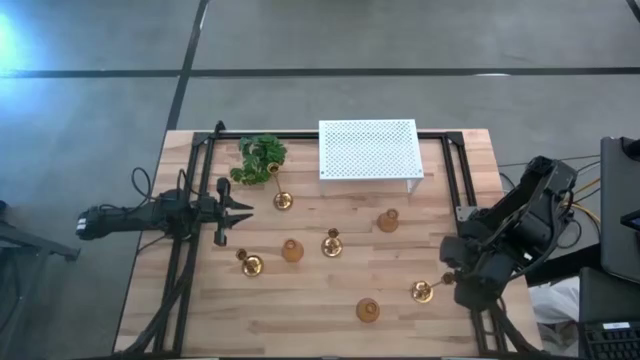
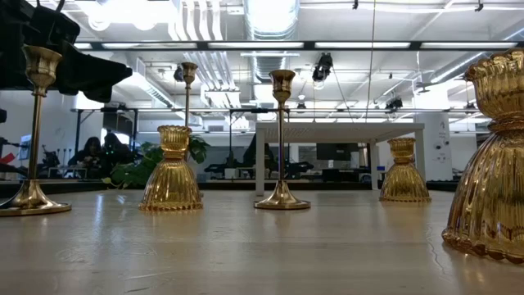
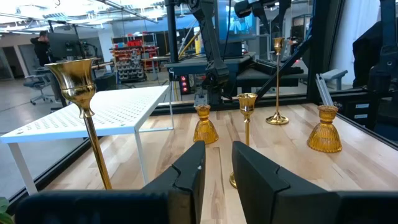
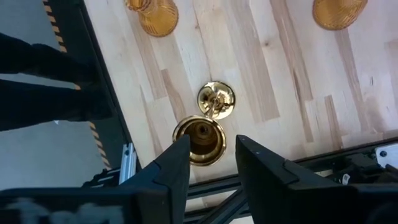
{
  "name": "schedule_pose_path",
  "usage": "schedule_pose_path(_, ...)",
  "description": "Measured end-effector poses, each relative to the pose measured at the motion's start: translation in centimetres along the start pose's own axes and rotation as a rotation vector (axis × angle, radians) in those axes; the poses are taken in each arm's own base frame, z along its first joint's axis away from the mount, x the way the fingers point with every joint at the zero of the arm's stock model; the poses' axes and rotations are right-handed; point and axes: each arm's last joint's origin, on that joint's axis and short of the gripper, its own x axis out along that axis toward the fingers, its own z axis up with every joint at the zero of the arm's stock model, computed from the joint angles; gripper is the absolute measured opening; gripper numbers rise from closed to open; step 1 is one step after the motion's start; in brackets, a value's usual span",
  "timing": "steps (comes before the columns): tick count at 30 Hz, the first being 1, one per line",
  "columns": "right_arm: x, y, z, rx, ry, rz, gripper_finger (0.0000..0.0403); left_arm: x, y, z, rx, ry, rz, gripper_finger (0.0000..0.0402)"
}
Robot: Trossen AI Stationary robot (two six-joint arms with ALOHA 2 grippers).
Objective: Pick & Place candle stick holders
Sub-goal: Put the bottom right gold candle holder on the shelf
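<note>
**Right hand poised above the near-edge candle stick holder; grasp not yet made**

The step in hand looks like the approach to a pick. The right hand (image 4: 211, 163) hangs directly over a thin-stemmed candle stick holder (image 1: 422, 291), looking down on its cup and round base, with its fingers parted to a moderate gap on either side of the cup and not touching it. That holder stands far from the white perforated box (image 1: 368, 149), near the table (image 1: 320, 310) edge opposite the box, on the right arm's side.

The other brass pieces stand untouched. A tall stemmed holder (image 1: 283, 201) is just off the box's corner on the left arm's side, beside the green plant (image 1: 260, 157). A squat bulb holder (image 1: 388, 221) sits in front of the box; a stemmed one (image 1: 332, 244) and a squat one (image 1: 292, 250) stand farther out, another stemmed one (image 1: 250, 264) beyond them, and a squat one (image 1: 367, 310) farthest from the box.

The left hand (image 1: 240, 209) waits by the plant, fingers slightly parted and empty.

Next, I judge, the right hand must descend squarely so the stem or cup lies between the fingers, then close without tipping the slim piece.
</note>
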Motion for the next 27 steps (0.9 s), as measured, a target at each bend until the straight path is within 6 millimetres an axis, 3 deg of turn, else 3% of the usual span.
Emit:
schedule_pose_path(12, 0.7, 0.2, 0.5, 0.017, 0.012, -0.028, 0.0129, 0.0, 0.0, 0.0, 0.0, 0.0, 0.0, 0.0085)
schedule_pose_path(27, 2.5, 0.0, 0.0, 0.044, 0.1, -0.07, 0.0099, 0.0, 0.0, 0.0, 0.0, 0.0, 0.0, 0.0085)
